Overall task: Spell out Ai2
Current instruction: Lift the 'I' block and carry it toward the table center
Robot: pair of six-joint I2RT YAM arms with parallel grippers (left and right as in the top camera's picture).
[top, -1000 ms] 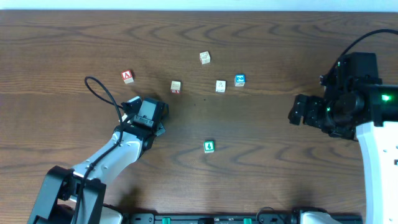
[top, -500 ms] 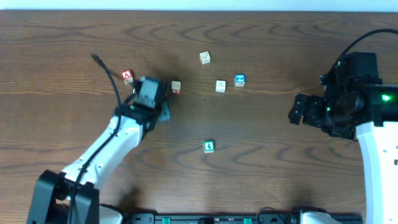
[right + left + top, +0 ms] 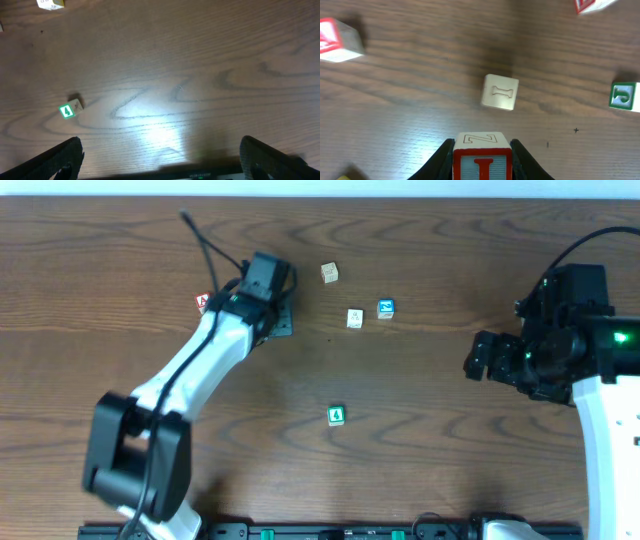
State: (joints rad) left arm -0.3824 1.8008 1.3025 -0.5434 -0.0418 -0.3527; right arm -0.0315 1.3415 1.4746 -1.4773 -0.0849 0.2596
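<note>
Overhead: no word on the surface yet, the blocks are scattered and none sit in a row. The A block is upper left of centre, half hidden by the left arm. The left pincer is just right of it, and whatever it's got is hidden under it from up here. A tan block, a white block and a blue block are loose at upper centre, faces too small to read. The green block is alone, lower middle. The right pincer hangs at the right edge, well apart from all of it.

Left wrist: the left pincer is clamped on the I block at bottom centre, with a red I on the near face and a Z on top. A cream block with an engraved I on top lies just ahead, and the A block is upper left.

Right wrist: the right pincer is wide and empty, with the green block at left.

So it looks early: the "i" is in hand but not placed, the A isn't lined up, and the 2 hasn't been picked out.
</note>
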